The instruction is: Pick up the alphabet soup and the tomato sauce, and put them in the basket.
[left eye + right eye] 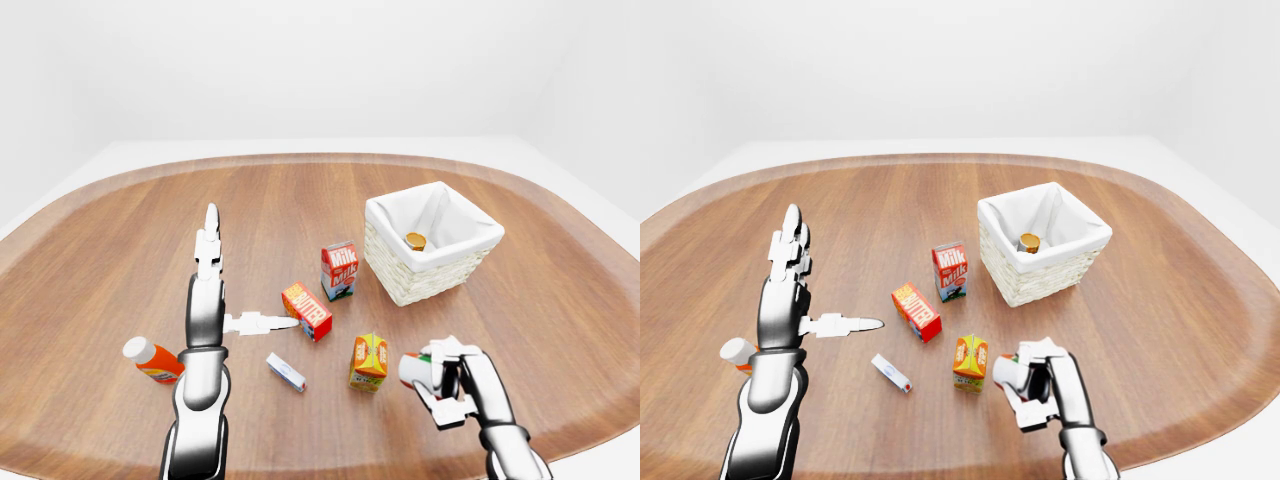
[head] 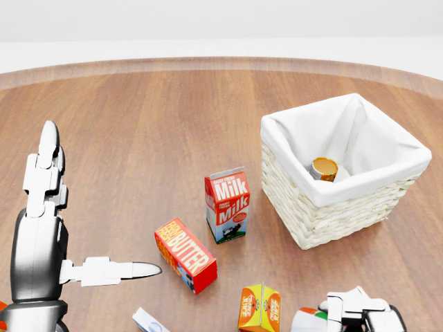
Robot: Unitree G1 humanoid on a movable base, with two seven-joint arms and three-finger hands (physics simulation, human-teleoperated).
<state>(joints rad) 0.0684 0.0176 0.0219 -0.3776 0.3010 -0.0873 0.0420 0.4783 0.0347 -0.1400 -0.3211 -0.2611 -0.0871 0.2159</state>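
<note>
the right hand (image 1: 455,382) is gripping a can (image 1: 414,368) with a white, red and green label, its fingers curling round it low in the left-eye view, just right of the orange juice carton (image 1: 368,361); which of the two cans it is cannot be told. another can (image 2: 323,168) is already lying inside the basket (image 2: 325,207), against the white liner. the left hand (image 1: 215,290) is hovering spread wide, fingers straight, thumb pointing toward the butter box (image 1: 307,310). the milk carton (image 1: 339,270) is standing between the butter box and the basket on the wooden table (image 1: 120,260).
</note>
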